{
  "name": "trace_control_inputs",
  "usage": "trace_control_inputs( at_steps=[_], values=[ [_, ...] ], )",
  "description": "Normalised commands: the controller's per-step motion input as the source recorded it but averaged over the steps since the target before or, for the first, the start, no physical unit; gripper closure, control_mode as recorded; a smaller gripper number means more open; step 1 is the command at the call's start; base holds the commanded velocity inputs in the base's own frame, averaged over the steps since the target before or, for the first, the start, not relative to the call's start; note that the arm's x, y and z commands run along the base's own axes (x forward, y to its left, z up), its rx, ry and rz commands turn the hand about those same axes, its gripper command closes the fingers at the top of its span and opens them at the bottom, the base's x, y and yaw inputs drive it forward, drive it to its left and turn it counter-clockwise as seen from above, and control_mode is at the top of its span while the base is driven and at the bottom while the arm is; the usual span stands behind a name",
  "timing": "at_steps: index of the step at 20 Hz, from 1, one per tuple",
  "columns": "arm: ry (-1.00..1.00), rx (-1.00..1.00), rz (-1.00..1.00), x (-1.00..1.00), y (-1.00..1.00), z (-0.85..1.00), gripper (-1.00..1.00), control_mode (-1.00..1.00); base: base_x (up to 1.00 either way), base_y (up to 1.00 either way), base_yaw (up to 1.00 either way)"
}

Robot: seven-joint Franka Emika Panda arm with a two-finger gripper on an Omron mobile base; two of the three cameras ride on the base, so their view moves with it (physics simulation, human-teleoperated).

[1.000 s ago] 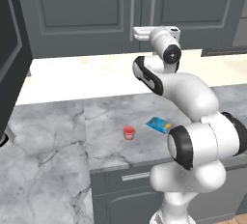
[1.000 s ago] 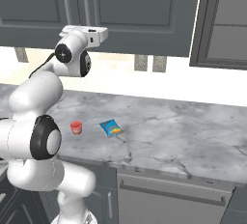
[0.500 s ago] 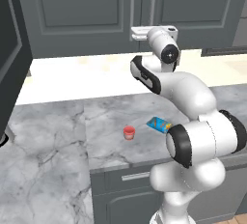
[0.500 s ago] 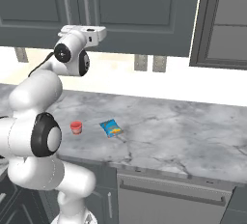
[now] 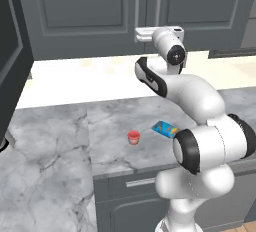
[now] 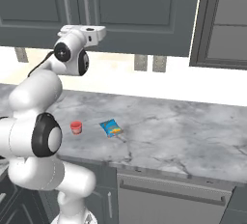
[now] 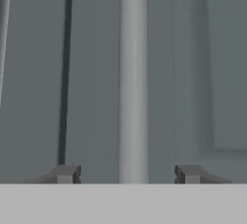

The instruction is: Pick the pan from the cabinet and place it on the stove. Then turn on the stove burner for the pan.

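Observation:
The cabinet (image 5: 90, 11) is a dark grey wall unit with both doors shut. My gripper (image 7: 126, 174) is raised in front of it, at the foot of the right door's silver bar handle (image 7: 132, 73). That handle stands between my two fingertips (image 7: 65, 174), with a gap on either side, so the gripper is open around it without touching it. The seam between the doors runs just left of the handle. From the base views, my hand (image 5: 156, 33) sits level with the cabinet's bottom edge, under the same handle (image 6: 86, 3). The pan and the stove are out of view.
A small red cup (image 5: 133, 137) and a blue packet (image 5: 165, 129) lie on the grey marble counter (image 6: 183, 131) below the arm. A tall dark unit (image 6: 222, 20) stands at the right, and a dark panel (image 5: 12, 61) at the left.

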Motion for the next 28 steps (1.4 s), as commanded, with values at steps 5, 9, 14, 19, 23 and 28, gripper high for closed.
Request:
trace_control_inputs(
  at_steps=[5,9,14,19,23,28],
  values=[
    [0.03,0.01,0.03,-0.01,-0.09,-0.11,1.00,-1.00,0.00,0.00,0.00],
    [0.00,0.04,0.05,-0.42,-0.48,-0.06,1.00,-1.00,0.00,0.00,0.00],
    [-0.04,0.09,0.10,-0.62,-0.71,-0.11,1.00,-1.00,0.00,0.00,0.00],
    [-0.01,0.09,0.11,-0.65,-0.75,-0.33,1.00,-1.00,0.00,0.00,0.00],
    [0.00,0.11,0.12,-0.55,-0.84,-0.44,1.00,-1.00,0.00,0.00,0.00],
    [0.00,0.09,0.09,-0.61,-0.77,-0.17,1.00,-1.00,0.00,0.00,0.00]
  ],
)
